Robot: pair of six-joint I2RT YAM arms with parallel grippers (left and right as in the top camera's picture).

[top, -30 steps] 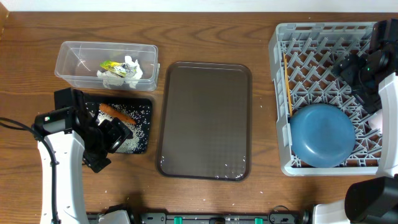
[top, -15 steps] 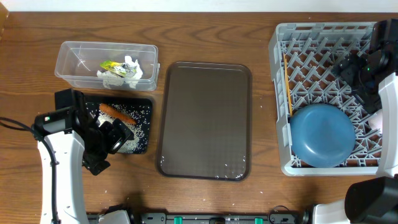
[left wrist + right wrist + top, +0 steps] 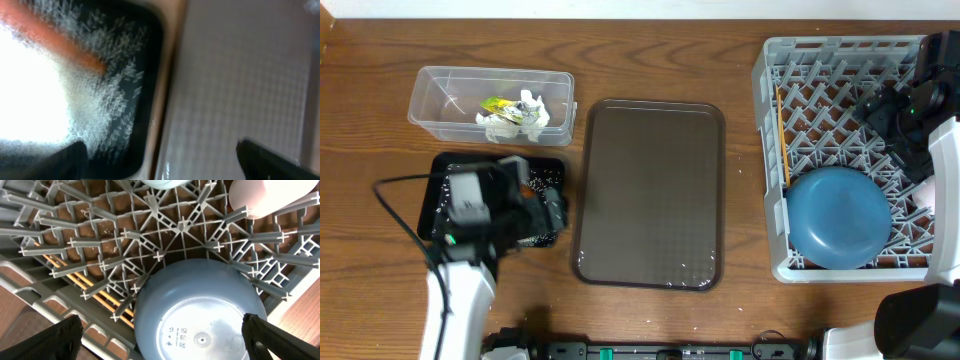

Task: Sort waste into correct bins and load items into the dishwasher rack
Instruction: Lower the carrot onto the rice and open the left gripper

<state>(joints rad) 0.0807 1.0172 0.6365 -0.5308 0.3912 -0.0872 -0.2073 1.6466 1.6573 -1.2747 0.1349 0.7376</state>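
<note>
Left gripper [image 3: 162, 159] wide and empty above the black tray [image 3: 150, 65], I am planning a straight lift, sparing the rice [image 3: 112, 107].

Black tray [image 3: 433, 205]: we find most of it covered overhead by the left arm [image 3: 470, 200].
Rice [image 3: 117, 95], carrot [image 3: 55, 40]: blurred, partly washed out.
Rack [image 3: 770, 150]: cut at the right edge.
White cup [image 3: 260, 197], light-blue bowl [image 3: 165, 182]: we see them cropped at the top.

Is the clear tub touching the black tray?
Apart. The overhead view shows a strip of bare table between the tub and the tray.
</note>
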